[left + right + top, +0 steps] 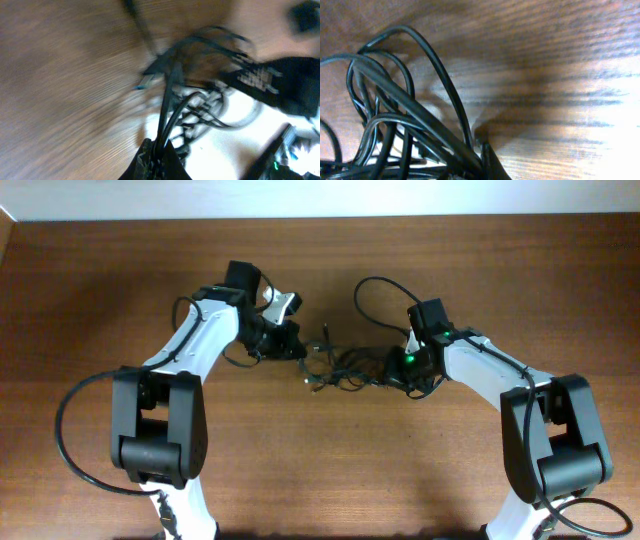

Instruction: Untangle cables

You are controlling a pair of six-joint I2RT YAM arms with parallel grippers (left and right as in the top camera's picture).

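Black, glossy strands run to the gripper at the near edge of both wrist views. Closest in the left wrist view, the left gripper [156, 160] is closed. Its dark fingertips pinch a few strands of the cables [172, 107], which rise out of the pinch as thin round wires and fan into the tangle. Just beyond the pinch the wires cross and loop over one another. At the far left of the tangle a flat, pale metallic plug tip [149, 80] lies on the table [60, 75], too blurred to show detail.

In the right wrist view the right gripper [487, 162] is likewise clamped shut, with only a dark wedge of one finger showing at the bottom edge. Smooth strands of differing thickness converge right at it, so it grips the tangle from the other side. Beyond the finger the wires arch up in tall, narrow loops and cast soft shadows. The tabletop under them is brown wood grain with fine streaks and a dull sheen.

From overhead, the tangle sits near the middle of the tabletop as a small, dense knot with a few stray loops. Both grippers touch it, the left one at its left end and the right one at its right end, so the knot lies between them. The arms [195, 338], white shells with black joints, reach to the tangle from the near edge.
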